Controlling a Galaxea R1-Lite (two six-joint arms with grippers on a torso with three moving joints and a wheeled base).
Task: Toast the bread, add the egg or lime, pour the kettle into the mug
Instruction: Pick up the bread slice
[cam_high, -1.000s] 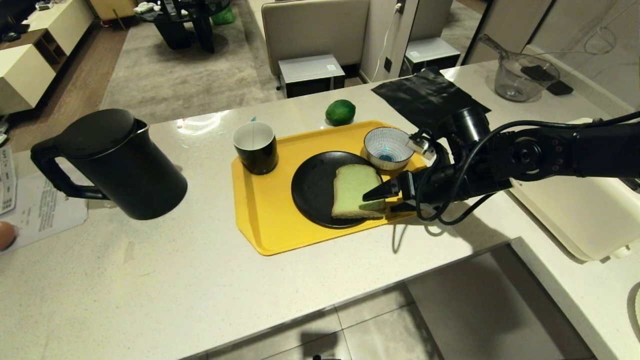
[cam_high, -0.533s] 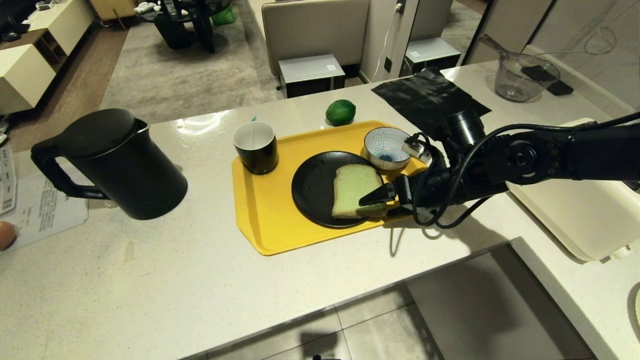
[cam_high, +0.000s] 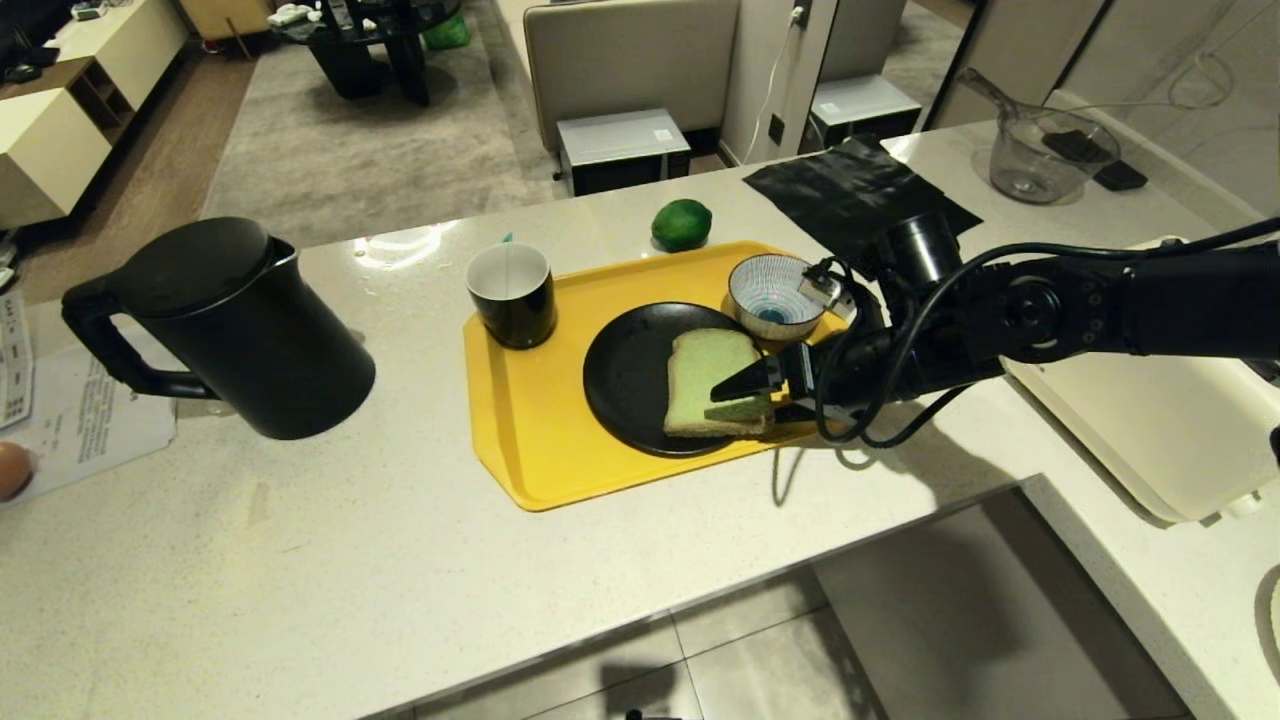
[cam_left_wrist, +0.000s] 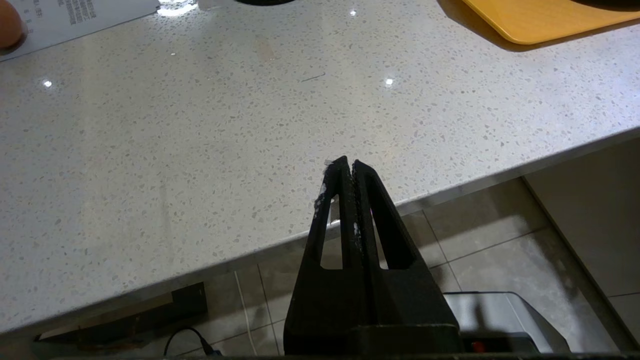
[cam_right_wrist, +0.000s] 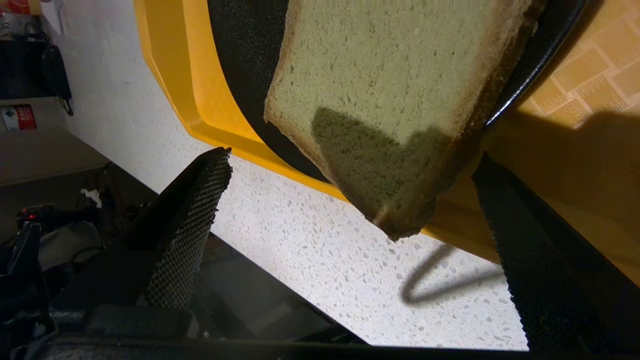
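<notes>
The bread (cam_high: 712, 385) lies on the black plate (cam_high: 625, 375), at its 4 o'clock edge. The right gripper (cam_high: 745, 402), jaws wide apart, brackets its near corner. Soft and light, probably crushable; pinch the crust gently.

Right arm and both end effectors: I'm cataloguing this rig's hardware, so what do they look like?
The right arm is matte black, built of round joint housings, with loose black cables looping along it and a small silver connector near the wrist. The right end effector has two black wedge fingers with cross-hatched textured pads. The left end effector has tapering black fingers with triangular cut-outs and whitish scuffs.
</notes>
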